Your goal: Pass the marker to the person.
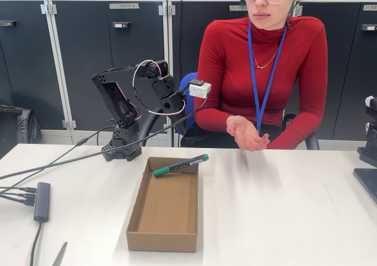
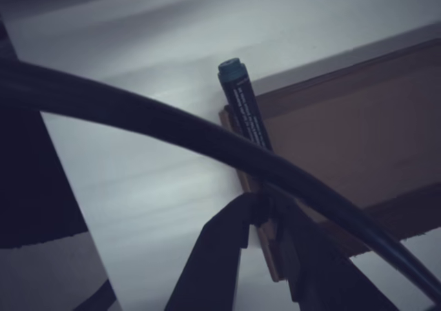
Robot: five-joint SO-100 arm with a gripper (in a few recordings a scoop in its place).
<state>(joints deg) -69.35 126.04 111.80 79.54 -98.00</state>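
fixed view first: the marker (image 1: 180, 165) lies across the far end of the cardboard box (image 1: 164, 233), propped on the rims, green cap toward the left and green end poking past the right wall. the box sits on the white table (image 1: 283, 207). the black arm (image 1: 126, 101) stands at the table's back edge, folded up well above the box, its white camera module (image 1: 199, 88) out toward the person (image 1: 265, 71). she sits behind the table in a red top with a blue lanyard, one hand (image 1: 246, 132) held out palm up over the table edge, apart from the marker. cables run left to a usb hub (image 1: 41, 202).

over to the wrist view: the gripper (image 2: 265, 218) shows at the bottom, dark fingers (image 2: 213, 256) shut, nothing between them, so it's empty. the marker (image 2: 244, 107) points up and away, resting on the box (image 2: 344, 118) corner just beyond the fingertips. a thick black cable (image 2: 172, 128) arcs across in front.
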